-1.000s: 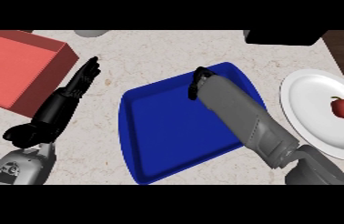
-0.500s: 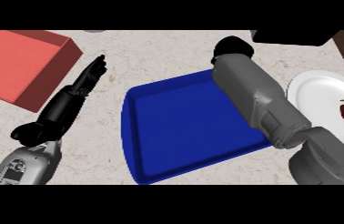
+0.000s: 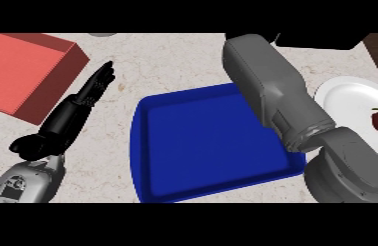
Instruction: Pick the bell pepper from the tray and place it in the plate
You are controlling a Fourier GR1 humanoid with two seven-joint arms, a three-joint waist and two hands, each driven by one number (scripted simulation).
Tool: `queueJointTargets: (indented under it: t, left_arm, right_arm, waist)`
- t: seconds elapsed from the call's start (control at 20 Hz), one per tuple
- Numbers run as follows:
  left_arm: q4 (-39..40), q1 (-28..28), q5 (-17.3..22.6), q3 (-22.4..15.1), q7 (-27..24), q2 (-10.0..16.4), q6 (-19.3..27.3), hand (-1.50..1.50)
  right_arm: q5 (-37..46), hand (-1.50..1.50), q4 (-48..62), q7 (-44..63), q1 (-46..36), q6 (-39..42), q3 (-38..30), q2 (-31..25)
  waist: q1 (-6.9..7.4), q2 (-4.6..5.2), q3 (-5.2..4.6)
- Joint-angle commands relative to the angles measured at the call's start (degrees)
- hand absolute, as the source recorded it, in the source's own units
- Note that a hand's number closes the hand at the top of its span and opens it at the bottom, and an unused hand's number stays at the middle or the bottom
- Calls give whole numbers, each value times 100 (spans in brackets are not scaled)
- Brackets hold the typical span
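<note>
- The pepper shows nowhere: the tray's [image 3: 207, 140] bare blue floor holds nothing that I can see, though the right forearm [image 3: 273, 90] hides its far right corner.
- The right hand is almost wholly out of view past the picture's top edge, so I cannot tell whether it is open or holds the pepper.
- The left hand [image 3: 92, 90] lies by the counter's left side, between the red box [image 3: 29, 65] and the tray, fingers straight, holding nothing.
- The plate [image 3: 343, 97] sits at the counter's right edge, partly cut off; a small dark red thing [image 3: 374, 119] shows on it at the very edge, too little to name.
- Risk: if the pepper is in the unseen hand, its hold cannot be checked, and a swing toward the plate could shed it on the counter.
- Risk: the forearm crosses the tray's right rim; a low sweep to the right could catch the rim and shove the tray.
- Risk: the plate is shallow and close to the edge, so a pepper let go off-centre could roll off, or knock the red thing.
</note>
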Motion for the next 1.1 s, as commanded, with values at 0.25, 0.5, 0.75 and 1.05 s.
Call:
queueJointTargets:
  t: [0.25, 0.5, 0.75, 1.05]
  left_arm:
    - [6, 176, -21, 65, 23, -67, 88, 0]
    - [-63, 130, -69, 124, 80, -76, 160, 0]
    - [-52, 31, 35, 290, 161, 9, 82, 0]
    - [45, 174, -59, 255, 17, -25, 59, 0]
  right_arm:
    - [550, 150, 19, 1520, -223, -364, 464, -347]
    - [566, 150, 19, 1520, 42, -601, 426, -675]
    - [643, 150, 19, 1518, 161, -1100, 443, -943]
    - [773, 150, 19, 1049, 865, -2005, 499, -1465]
  waist:
    - [-235, -59, -1]
    - [-269, -52, 10]
    - [-301, -62, 16]
    - [-411, -59, 20]
